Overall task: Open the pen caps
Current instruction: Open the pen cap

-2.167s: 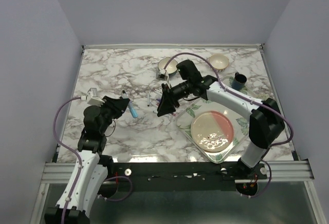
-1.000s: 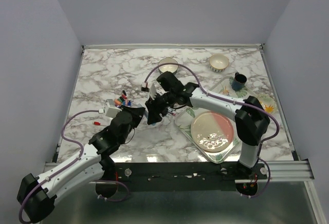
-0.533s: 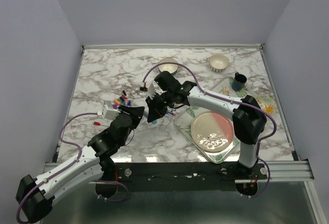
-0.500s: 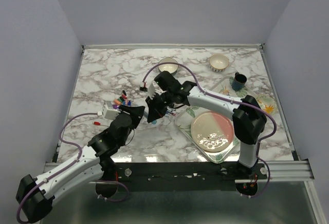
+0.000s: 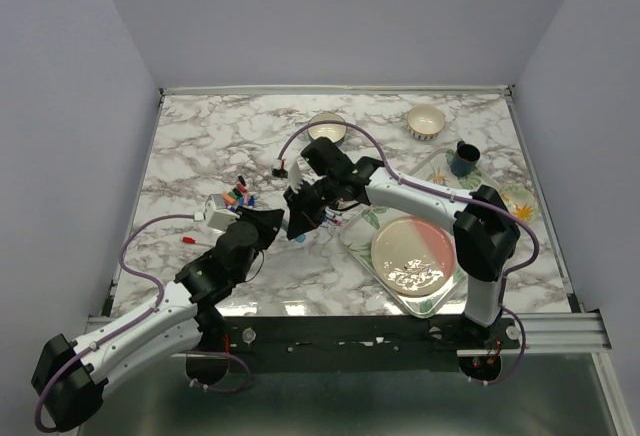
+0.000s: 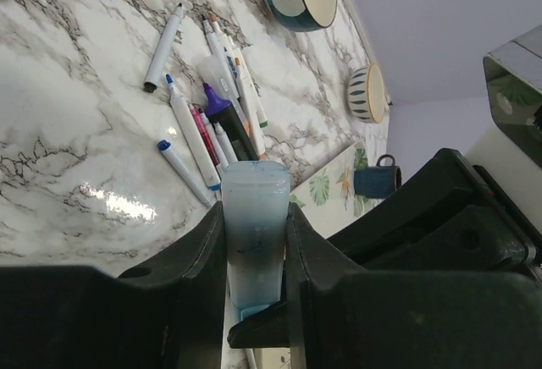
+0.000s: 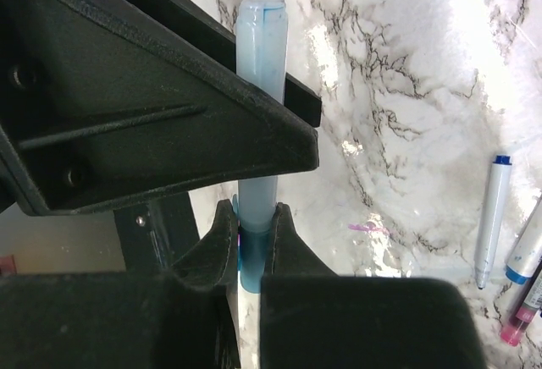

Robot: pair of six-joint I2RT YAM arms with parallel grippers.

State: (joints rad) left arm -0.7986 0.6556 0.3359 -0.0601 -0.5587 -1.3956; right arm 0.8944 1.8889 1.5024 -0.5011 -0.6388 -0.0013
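Lab test cell: plain walls [image 5: 340, 16], marble tabletop [image 5: 220, 136], aluminium rail [image 5: 560, 331].

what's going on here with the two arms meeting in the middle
Both arms are working on one blue pen, held between them over the marble table. The left tool clamps the pale barrel, and the right tool pinches what looks like the darker blue cap at its end. The two parts appear joined, so the cap is not yet off. More pens lie loose on the table nearby.
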